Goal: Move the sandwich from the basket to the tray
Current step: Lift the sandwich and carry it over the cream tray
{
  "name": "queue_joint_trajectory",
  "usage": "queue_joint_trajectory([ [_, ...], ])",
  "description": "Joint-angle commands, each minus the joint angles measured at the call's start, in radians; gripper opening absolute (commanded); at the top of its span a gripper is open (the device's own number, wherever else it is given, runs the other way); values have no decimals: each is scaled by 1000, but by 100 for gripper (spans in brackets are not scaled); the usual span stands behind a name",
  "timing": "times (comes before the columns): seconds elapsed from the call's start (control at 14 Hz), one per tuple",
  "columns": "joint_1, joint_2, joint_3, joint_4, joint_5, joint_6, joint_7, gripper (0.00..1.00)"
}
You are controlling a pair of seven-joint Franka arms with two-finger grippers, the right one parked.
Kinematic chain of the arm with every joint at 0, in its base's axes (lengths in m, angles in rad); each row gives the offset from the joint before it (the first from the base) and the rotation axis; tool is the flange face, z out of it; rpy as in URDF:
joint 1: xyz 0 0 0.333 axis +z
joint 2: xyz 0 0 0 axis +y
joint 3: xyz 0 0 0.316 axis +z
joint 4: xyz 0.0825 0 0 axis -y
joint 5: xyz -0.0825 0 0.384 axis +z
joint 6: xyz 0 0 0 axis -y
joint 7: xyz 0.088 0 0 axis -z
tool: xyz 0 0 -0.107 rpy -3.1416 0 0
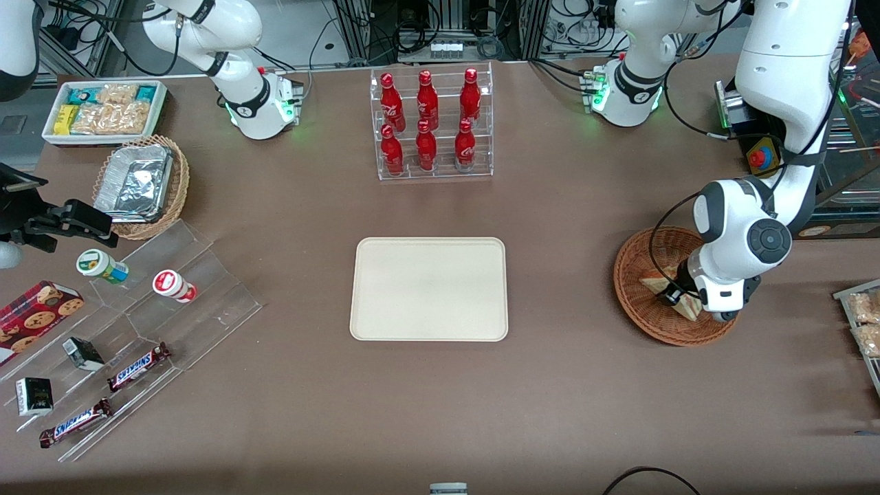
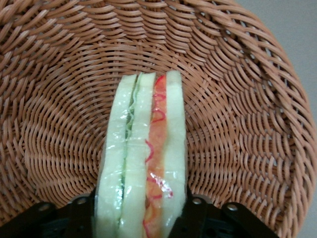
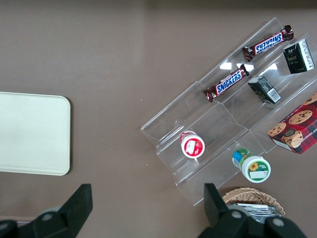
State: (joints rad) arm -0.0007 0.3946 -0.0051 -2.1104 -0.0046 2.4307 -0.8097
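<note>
nearest your front camera, the two snickers bars [image 1: 104, 392] lie on the lowest steps of the clear acrylic riser [image 1: 148, 309] at the parked arm's end of the table, with two small dark boxes [image 1: 58, 375] beside them and a cookie box [image 1: 34, 317] a step above.

look toward the working arm's end and you find the left arm bent down over the basket [image 1: 636, 302]: its forearm drops steeply from the tall upper link, the wrist housing sits directly above the wicker, and the gripper [image 1: 677, 292] reaches down inside the bowl. your wrist view shows the two fingers [image 2: 198, 213] pressed against the outer bread faces of the sandwich [image 2: 143, 158], one on each side, pinching it (the cut edge faces the lens, green layer beside one slice, red-orange beside the other). the sandwich sits inside the basket, standing on edge with woven wall all around it; whether it rests on the weave or is lifted off it you cannot tell.

the tray [image 1: 429, 289] lies flat in the middle of the table, well apart from the basket, nothing on it. farther from the camera than the tray stands a clear rack of red bottles [image 1: 430, 124].
</note>
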Motion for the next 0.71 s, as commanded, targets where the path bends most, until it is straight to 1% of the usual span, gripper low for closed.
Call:
queue_joint_trajectory([
  [0.0,-12,-46,-4,50,-3,-123,-11,32],
  [0.14,-36,-65,-9,136,1,-266,-3,31],
  [0.29,-111,-57,-9,243,-2,-370,-19,31],
  [0.43,-195,-50,-9,289,-11,-372,-32,31],
  [0.64,-301,1,-9,354,-14,-372,-37,31],
])
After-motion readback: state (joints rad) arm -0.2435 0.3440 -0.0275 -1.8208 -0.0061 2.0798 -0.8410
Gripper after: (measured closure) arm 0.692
